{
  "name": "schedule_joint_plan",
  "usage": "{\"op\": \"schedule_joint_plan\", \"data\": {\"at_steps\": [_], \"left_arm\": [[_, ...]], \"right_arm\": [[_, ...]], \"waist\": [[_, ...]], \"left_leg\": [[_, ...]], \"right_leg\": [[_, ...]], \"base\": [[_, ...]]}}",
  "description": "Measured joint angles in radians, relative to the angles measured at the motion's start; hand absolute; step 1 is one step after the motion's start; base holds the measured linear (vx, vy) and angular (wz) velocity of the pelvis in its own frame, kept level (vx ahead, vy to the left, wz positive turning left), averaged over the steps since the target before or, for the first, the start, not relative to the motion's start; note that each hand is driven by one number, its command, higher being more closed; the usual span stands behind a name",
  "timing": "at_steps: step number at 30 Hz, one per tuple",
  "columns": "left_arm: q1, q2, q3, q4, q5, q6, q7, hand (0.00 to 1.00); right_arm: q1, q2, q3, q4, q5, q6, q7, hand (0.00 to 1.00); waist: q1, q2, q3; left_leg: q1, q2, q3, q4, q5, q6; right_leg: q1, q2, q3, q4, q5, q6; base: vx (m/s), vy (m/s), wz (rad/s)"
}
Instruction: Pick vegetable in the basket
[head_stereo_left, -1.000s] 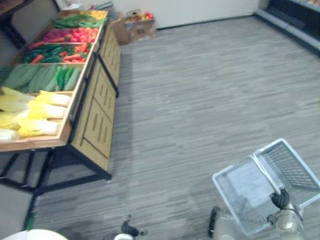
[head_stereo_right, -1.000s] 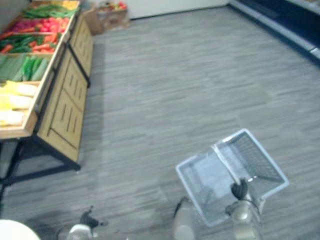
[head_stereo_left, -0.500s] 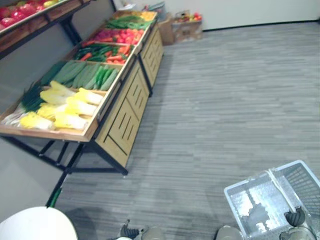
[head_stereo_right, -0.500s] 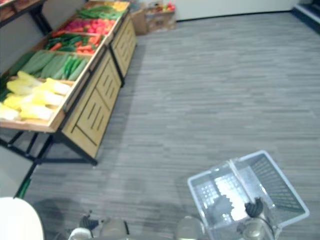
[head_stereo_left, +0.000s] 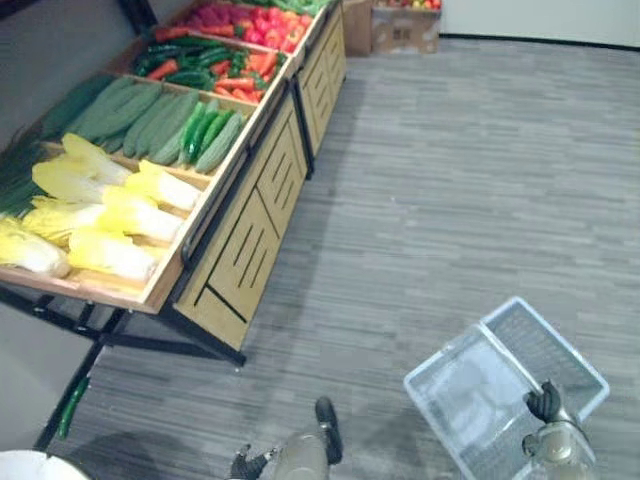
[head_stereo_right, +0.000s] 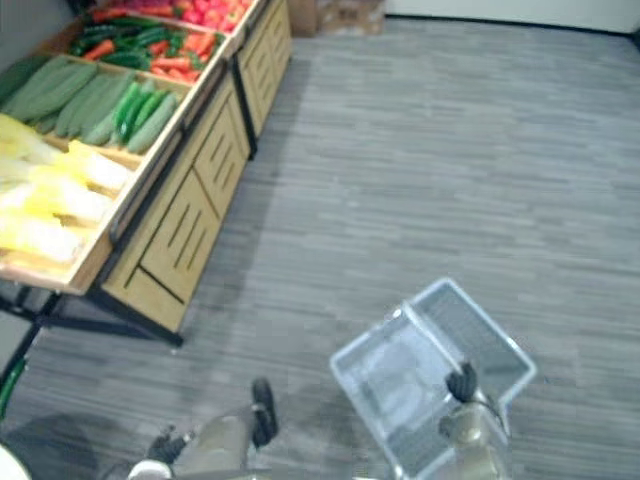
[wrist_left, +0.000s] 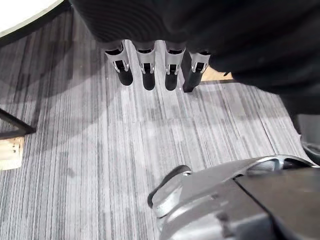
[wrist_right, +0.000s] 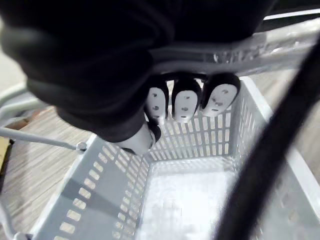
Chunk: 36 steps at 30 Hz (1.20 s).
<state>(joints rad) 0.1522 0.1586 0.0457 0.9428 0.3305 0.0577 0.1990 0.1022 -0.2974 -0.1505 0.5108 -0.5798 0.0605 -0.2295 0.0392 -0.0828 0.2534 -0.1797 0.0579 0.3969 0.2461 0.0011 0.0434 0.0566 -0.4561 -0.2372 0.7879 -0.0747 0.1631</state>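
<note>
A pale grey plastic basket (head_stereo_left: 455, 345) hangs over the floor at the lower right, with nothing inside it. My right hand (head_stereo_left: 545, 402) holds it from above; in the right wrist view its fingers (wrist_right: 185, 102) curl round the basket's handle (wrist_right: 220, 50). The vegetables lie on a wooden stand (head_stereo_left: 245, 240) at the left: yellow cabbages (head_stereo_left: 100, 215), cucumbers (head_stereo_left: 160, 120), green peppers, carrots and red vegetables (head_stereo_left: 245, 20). My left hand (head_stereo_left: 250, 465) hangs low near the stand's front corner, its fingers (wrist_left: 146, 75) straight and holding nothing.
The stand rests on a black metal frame (head_stereo_left: 150, 345) with slatted wooden side panels. A cardboard box (head_stereo_right: 345, 15) of produce sits on the floor beyond the stand's far end. Grey plank floor (head_stereo_left: 470, 170) stretches to the right of the stand.
The whole picture has shifted, so the camera moved: the stand now shows nearer and larger at the left. The basket stays in my right hand.
</note>
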Motion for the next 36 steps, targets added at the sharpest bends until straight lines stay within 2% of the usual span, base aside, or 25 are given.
{"op": "schedule_joint_plan", "data": {"at_steps": [1, 2, 4, 6, 7, 8, 10, 11, 12, 13, 14, 15, 17, 20, 22, 23, 25, 27, 28, 30, 32, 33, 34, 35, 36], "left_arm": [[0.004, 0.001, -0.004, 0.000, 0.000, 0.012, -0.008, 0.00], [0.004, 0.003, -0.005, 0.000, 0.000, 0.017, -0.008, 0.00], [-0.003, 0.005, -0.026, -0.007, -0.003, 0.021, -0.004, 0.00], [-0.002, 0.009, -0.055, -0.007, -0.002, 0.022, 0.001, 0.00], [-0.003, 0.010, -0.063, -0.007, -0.005, 0.022, 0.002, 0.00], [-0.009, 0.007, -0.063, -0.008, -0.012, 0.021, 0.007, 0.00], [-0.025, 0.007, -0.064, -0.015, -0.012, 0.019, 0.015, 0.00], [-0.029, 0.007, -0.069, -0.026, -0.012, 0.018, 0.016, 0.00], [-0.031, 0.005, -0.071, -0.026, -0.012, 0.017, 0.016, 0.00], [-0.032, -0.002, -0.070, -0.022, -0.010, 0.017, 0.017, 0.00], [-0.033, -0.026, -0.078, -0.017, -0.009, 0.016, 0.015, 0.00], [-0.032, -0.034, -0.077, -0.016, -0.009, 0.014, 0.015, 0.00], [-0.026, -0.048, -0.072, -0.004, -0.009, 0.011, 0.018, 0.00], [-0.024, -0.059, -0.047, 0.008, -0.011, 0.011, 0.023, 0.00], [-0.027, -0.059, -0.028, 0.012, -0.033, 0.010, 0.035, 0.00], [-0.028, -0.059, -0.020, 0.012, -0.049, 0.010, 0.036, 0.00], [-0.027, -0.057, 0.009, 0.010, -0.068, 0.010, 0.035, 0.00], [-0.030, -0.061, 0.012, -0.001, -0.074, 0.011, 0.030, 0.00], [-0.031, -0.060, 0.012, -0.007, -0.074, 0.010, 0.029, 0.00], [-0.035, -0.059, 0.012, -0.007, -0.074, 0.010, 0.028, 0.00], [-0.040, -0.059, 0.013, -0.006, -0.075, 0.011, 0.030, 0.00], [-0.036, -0.062, 0.017, -0.006, -0.074, 0.011, 0.031, 0.00], [-0.028, -0.069, 0.032, -0.006, -0.074, 0.011, 0.033, 0.00], [-0.030, -0.069, 0.041, -0.007, -0.074, 0.012, 0.034, 0.00], [-0.034, -0.069, 0.041, -0.009, -0.074, 0.011, 0.034, 0.00]], "right_arm": [[-0.022, -0.001, 0.000, 0.024, -0.005, 0.000, -0.002, 1.00], [-0.030, 0.001, 0.003, 0.029, -0.009, -0.003, -0.002, 1.00], [-0.038, 0.005, 0.010, 0.042, -0.008, -0.010, -0.001, 1.00], [-0.024, 0.006, 0.008, 0.036, -0.007, -0.015, -0.002, 1.00], [-0.015, 0.006, -0.003, 0.029, -0.002, -0.016, -0.004, 1.00], [0.009, 0.009, -0.014, 0.030, 0.012, -0.014, -0.004, 1.00], [0.030, 0.038, -0.055, 0.036, 0.025, -0.001, -0.003, 1.00], [0.033, 0.050, -0.079, 0.044, 0.032, 0.006, -0.005, 1.00], [0.035, 0.050, -0.093, 0.051, 0.033, 0.008, -0.005, 1.00], [0.049, 0.046, -0.124, 0.058, 0.033, 0.014, -0.003, 1.00], [0.050, 0.041, -0.160, 0.057, 0.031, 0.026, -0.003, 1.00], [0.051, 0.036, -0.181, 0.055, 0.031, 0.030, -0.004, 1.00], [0.079, 0.035, -0.238, 0.055, 0.030, 0.041, -0.002, 1.00], [0.096, 0.035, -0.261, 0.083, 0.034, 0.038, -0.004, 1.00], [0.105, 0.032, -0.317, 0.152, 0.056, 0.040, -0.006, 1.00], [0.109, 0.031, -0.328, 0.168, 0.067, 0.042, -0.006, 1.00], [0.144, 0.031, -0.366, 0.185, 0.082, 0.045, -0.007, 1.00], [0.145, 0.024, -0.391, 0.188, 0.089, 0.045, -0.010, 1.00], [0.138, 0.016, -0.396, 0.193, 0.092, 0.045, -0.012, 1.00], [0.130, 0.003, -0.404, 0.208, 0.110, 0.045, -0.013, 1.00], [0.098, 0.011, -0.431, 0.212, 0.115, 0.045, -0.016, 1.00], [0.084, 0.013, -0.436, 0.214, 0.122, 0.046, -0.025, 1.00], [0.068, 0.016, -0.445, 0.215, 0.130, 0.045, -0.030, 1.00], [0.049, 0.030, -0.455, 0.214, 0.150, 0.043, -0.041, 1.00], [0.037, 0.036, -0.455, 0.213, 0.154, 0.042, -0.047, 1.00]], "waist": [[0.005, -0.001, 0.000], [0.007, 0.004, 0.003], [0.001, 0.020, 0.009], [-0.010, 0.033, 0.007], [-0.014, 0.042, 0.008], [-0.020, 0.047, 0.008], [-0.023, 0.046, 0.006], [-0.023, 0.034, -0.001], [-0.023, 0.038, 0.001], [-0.021, 0.055, 0.003], [-0.019, 0.101, -0.004], [-0.018, 0.108, -0.007], [-0.020, 0.130, -0.017], [-0.021, 0.142, -0.029], [-0.033, 0.138, -0.036], [-0.035, 0.138, -0.036], [-0.040, 0.132, -0.038], [-0.041, 0.126, -0.039], [-0.041, 0.126, -0.039], [-0.042, 0.124, -0.038], [-0.041, 0.123, -0.037], [-0.040, 0.125, -0.037], [-0.039, 0.128, -0.036], [-0.040, 0.119, -0.040], [-0.040, 0.124, -0.043]], "left_leg": [[0.052, -0.007, -0.005, 0.003, -0.053, 0.006], [0.075, -0.008, -0.014, 0.003, -0.073, 0.008], [0.189, -0.012, -0.072, -0.049, -0.106, 0.000], [0.256, -0.016, -0.114, -0.100, -0.113, -0.005], [0.295, -0.016, -0.145, -0.123, -0.120, -0.013], [0.311, -0.016, -0.189, -0.132, -0.126, -0.021], [0.328, -0.016, -0.249, -0.130, -0.145, -0.053], [0.335, -0.010, -0.281, -0.123, -0.167, -0.081], [0.338, -0.006, -0.305, -0.115, -0.183, -0.095], [0.343, 0.010, -0.349, -0.113, -0.212, -0.119], [0.342, 0.028, -0.355, -0.101, -0.215, -0.125], [0.342, 0.027, -0.352, -0.099, -0.204, -0.120], [0.362, 0.046, -0.381, -0.084, -0.184, -0.138], [0.316, 0.068, -0.422, 0.003, -0.163, -0.167], [0.191, 0.101, -0.359, 0.203, -0.096, -0.179], [0.170, 0.122, -0.310, 0.241, -0.072, -0.169], [0.166, 0.220, -0.068, 0.272, 0.008, -0.109], [0.158, 0.266, 0.078, 0.273, 0.033, -0.077], [0.140, 0.276, 0.127, 0.284, 0.021, -0.084], [0.108, 0.259, 0.178, 0.256, 0.009, -0.096], [0.093, 0.204, 0.174, 0.110, 0.013, -0.104], [0.095, 0.172, 0.163, -0.003, 0.066, -0.097], [0.097, 0.154, 0.164, -0.072, 0.124, -0.071], [0.112, 0.119, 0.133, -0.125, 0.124, -0.070], [0.110, 0.104, 0.114, -0.143, 0.123, -0.070]], "right_leg": [[-0.056, -0.021, 0.041, 0.115, 0.217, -0.017], [-0.086, -0.017, 0.061, 0.179, 0.202, -0.007], [-0.189, 0.051, 0.056, 0.319, -0.021, -0.041], [-0.241, 0.081, 0.001, 0.267, -0.097, -0.061], [-0.279, 0.099, -0.034, 0.148, -0.118, -0.073], [-0.289, 0.123, -0.042, -0.065, -0.114, -0.068], [-0.303, 0.147, 0.008, -0.364, -0.080, -0.044], [-0.310, 0.154, 0.059, -0.517, -0.025, -0.028], [-0.308, 0.157, 0.085, -0.555, 0.031, -0.026], [-0.281, 0.175, 0.093, -0.558, 0.136, -0.018], [-0.287, 0.191, 0.078, -0.486, 0.074, -0.020], [-0.296, 0.189, 0.085, -0.439, 0.037, -0.029], [-0.289, 0.176, 0.042, -0.303, -0.090, -0.045], [-0.238, 0.164, -0.041, -0.279, -0.142, -0.055], [-0.145, 0.138, -0.158, -0.309, -0.165, -0.067], [-0.111, 0.139, -0.193, -0.326, -0.165, -0.070], [0.016, 0.149, -0.318, -0.408, -0.158, -0.090], [0.064, 0.158, -0.394, -0.459, -0.150, -0.105], [0.078, 0.159, -0.432, -0.475, -0.148, -0.107], [0.104, 0.155, -0.495, -0.491, -0.146, -0.108], [0.127, 0.148, -0.542, -0.487, -0.143, -0.103], [0.137, 0.146, -0.556, -0.484, -0.139, -0.096], [0.141, 0.147, -0.563, -0.481, -0.133, -0.083], [0.142, 0.146, -0.563, -0.506, -0.116, -0.055], [0.143, 0.149, -0.557, -0.529, -0.111, -0.047]], "base": [[0.50, 0.178, 0.09], [0.59, 0.182, 0.17], [0.48, 0.086, 0.52], [0.36, 0.000, 0.72], [0.53, -0.115, 1.03], [0.52, -0.160, 1.32], [0.43, -0.240, 1.30], [0.43, -0.349, 1.04], [0.40, -0.419, 1.05], [0.46, -0.488, 0.96], [0.35, -0.386, 0.88], [0.30, -0.331, 0.84], [0.28, -0.315, 0.77], [0.24, -0.251, 0.80], [0.21, -0.254, 1.26], [0.16, -0.204, 1.35], [0.19, -0.181, 1.32], [0.14, -0.136, 1.12], [0.11, -0.093, 1.18], [0.07, 0.006, 1.05], [0.04, 0.124, 0.85], [0.02, 0.151, 0.55], [0.04, 0.204, 0.67], [0.06, 0.159, 0.54], [0.07, 0.190, 0.55]]}}
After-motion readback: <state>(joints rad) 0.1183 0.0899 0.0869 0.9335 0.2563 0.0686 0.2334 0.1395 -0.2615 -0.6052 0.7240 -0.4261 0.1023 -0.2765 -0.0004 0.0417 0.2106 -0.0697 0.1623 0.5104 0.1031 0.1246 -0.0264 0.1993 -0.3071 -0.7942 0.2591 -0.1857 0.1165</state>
